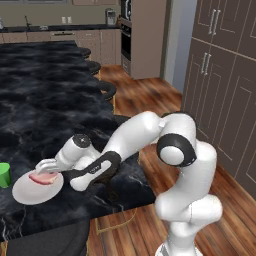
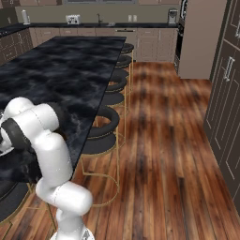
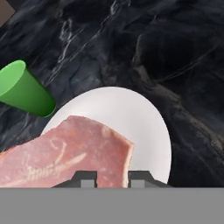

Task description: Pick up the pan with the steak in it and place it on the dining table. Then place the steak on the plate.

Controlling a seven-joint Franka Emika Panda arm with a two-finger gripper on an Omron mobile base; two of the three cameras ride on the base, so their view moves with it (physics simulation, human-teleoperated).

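The white plate (image 1: 31,194) lies on the black marble dining table (image 1: 50,100) near its front edge. Just over the plate is the pink steak (image 1: 42,178), and my gripper (image 1: 47,167) is shut on its edge. In the hand view the steak (image 3: 65,157) covers the near left part of the plate (image 3: 131,118), with the gripper (image 3: 113,178) closed on its near edge. I cannot tell whether the meat rests on the plate or hangs just above it. The pan is out of view.
A small green cup (image 1: 4,175) stands just left of the plate, close to the steak (image 3: 26,89). Black bar stools (image 2: 105,122) line the table's right side over the wooden floor. Tall brown cabinets (image 1: 225,75) stand at the right.
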